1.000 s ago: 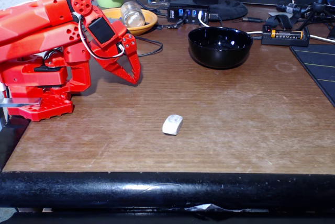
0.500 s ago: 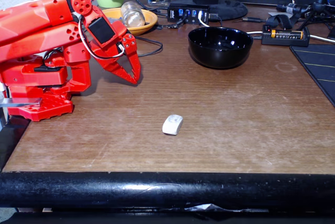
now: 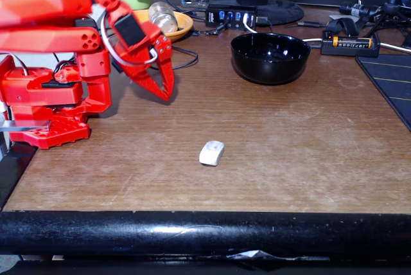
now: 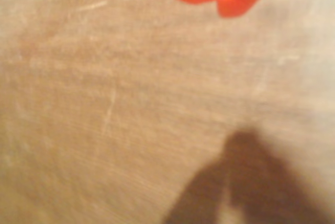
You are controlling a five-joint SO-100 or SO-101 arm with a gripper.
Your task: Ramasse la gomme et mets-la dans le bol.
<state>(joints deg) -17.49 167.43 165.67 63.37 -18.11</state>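
The small white eraser (image 3: 212, 153) lies on the brown table, in the front middle of the fixed view. The black bowl (image 3: 270, 73) stands empty at the back, right of centre. My red gripper (image 3: 168, 94) hangs at the left, tips pointing down just above the table, shut with nothing in it. It is well behind and left of the eraser and left of the bowl. In the blurred wrist view the gripper (image 4: 226, 5) enters from the top over bare wood, its shadow below; the eraser and bowl are out of that view.
Behind the gripper sits a yellow dish (image 3: 182, 28) holding a glass jar (image 3: 162, 17). A USB hub (image 3: 231, 15), a monitor foot (image 3: 270, 6) and a battery charger (image 3: 350, 44) line the back. A black mat (image 3: 392, 82) lies right, a black padded edge (image 3: 205, 233) in front.
The arm has risen: its upper link now lies flatter and higher, and the gripper has lifted slightly and tilted steeper. The eraser and bowl have not moved.
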